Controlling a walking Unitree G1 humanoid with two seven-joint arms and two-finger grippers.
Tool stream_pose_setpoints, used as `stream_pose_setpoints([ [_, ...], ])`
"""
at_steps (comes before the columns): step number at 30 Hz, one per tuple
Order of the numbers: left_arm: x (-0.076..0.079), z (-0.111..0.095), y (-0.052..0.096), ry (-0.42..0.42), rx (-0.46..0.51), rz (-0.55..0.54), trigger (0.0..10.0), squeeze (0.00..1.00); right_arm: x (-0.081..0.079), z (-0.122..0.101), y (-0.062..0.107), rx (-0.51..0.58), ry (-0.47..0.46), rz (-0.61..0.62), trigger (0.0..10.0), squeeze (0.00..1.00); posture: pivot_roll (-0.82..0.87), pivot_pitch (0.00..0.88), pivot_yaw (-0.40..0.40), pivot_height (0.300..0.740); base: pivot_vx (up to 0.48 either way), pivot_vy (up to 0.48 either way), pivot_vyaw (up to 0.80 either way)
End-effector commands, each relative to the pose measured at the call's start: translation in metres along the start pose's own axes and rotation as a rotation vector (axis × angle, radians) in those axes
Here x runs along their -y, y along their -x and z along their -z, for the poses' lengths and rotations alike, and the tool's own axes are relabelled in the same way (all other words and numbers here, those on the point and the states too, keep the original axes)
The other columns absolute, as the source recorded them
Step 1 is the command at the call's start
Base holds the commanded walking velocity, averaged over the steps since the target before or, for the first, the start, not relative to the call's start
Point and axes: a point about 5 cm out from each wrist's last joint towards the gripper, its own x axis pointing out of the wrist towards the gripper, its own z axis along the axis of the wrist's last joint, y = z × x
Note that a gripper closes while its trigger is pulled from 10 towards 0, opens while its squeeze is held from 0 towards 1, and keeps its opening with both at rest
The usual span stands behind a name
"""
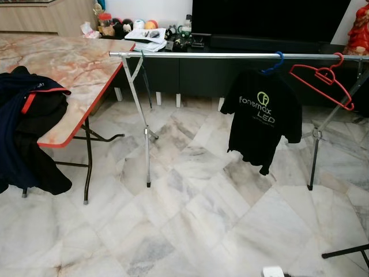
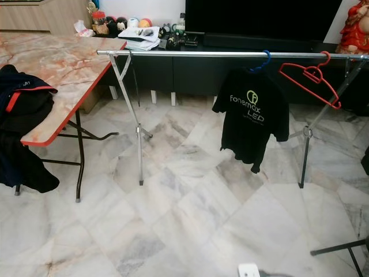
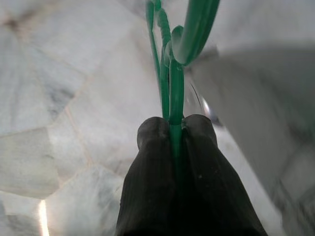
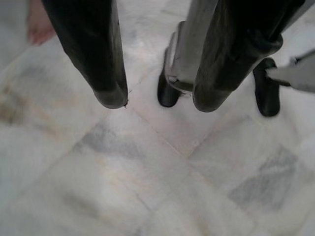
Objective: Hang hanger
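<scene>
We hold a green hanger (image 3: 170,73) in our left end effector (image 3: 175,129), whose two black fingers are pressed together on the hanger's thin stem, just below the curl of its hook. The wrist view looks past it at the marble floor (image 3: 64,98), so we judge the arm hangs low and the hanger is not yet anywhere near the rail.

That rail (image 1: 230,55), a silver bar on crossed legs, runs across the room ahead of us, well apart from us. On it a blue hanger (image 1: 273,64) carries a black T-shirt (image 1: 262,115) with green and white lettering, and just beside that, toward the right end, an empty red hanger (image 1: 323,81) sits tilted. The long stretch of bar to the left of the shirt is bare, and we take that as the likely place for ours.

Our right end effector (image 4: 157,101) hangs idle with its fingers spread, holding nothing, pointing at the floor near what look like the robot's own feet.

To the left stands a marble-topped table (image 1: 69,63) with dark clothing (image 1: 29,127) draped over its near edge.

So, as we judge it, the grasp is done; walking closer, raising the arm and hooking the green hanger over the bar are all left.
</scene>
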Motion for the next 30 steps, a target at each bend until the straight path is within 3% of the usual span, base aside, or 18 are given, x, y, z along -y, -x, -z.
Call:
stream_pose_setpoints([
  [1,-0.002,0.001,0.000,0.061,0.001,-0.030,10.0,0.00,-0.003,0.007,0.001,-0.017,-0.055,0.015,10.0,0.00,0.02,0.129,0.014,0.740,0.000,0.000,0.00],
  [6,-0.003,-0.015,-0.003,0.067,0.034,-0.041,10.0,0.00,-0.007,0.008,0.000,-0.012,-0.104,0.023,10.0,0.00,0.02,0.122,0.019,0.740,0.000,0.000,0.00],
  [12,-0.002,-0.024,-0.005,0.055,0.055,-0.025,10.0,0.00,-0.001,0.002,0.000,-0.006,-0.113,0.048,10.0,0.00,0.01,0.118,0.029,0.740,0.000,0.000,0.00],
  [20,0.006,-0.024,-0.007,0.038,0.045,0.006,10.0,0.00,-0.001,0.007,0.001,-0.017,-0.130,0.058,10.0,0.00,0.01,0.105,0.037,0.740,0.233,0.000,0.00],
  [27,0.008,-0.022,-0.007,0.039,0.037,0.016,10.0,0.00,-0.004,0.013,0.001,-0.035,-0.124,0.046,10.0,0.00,0.00,0.085,0.043,0.740,0.292,0.000,-0.75],
  [30,0.008,-0.021,-0.007,0.036,0.032,0.017,10.0,0.00,-0.004,0.015,0.002,-0.036,-0.131,0.050,10.0,0.00,0.00,0.071,0.049,0.740,0.298,0.000,0.00],
])
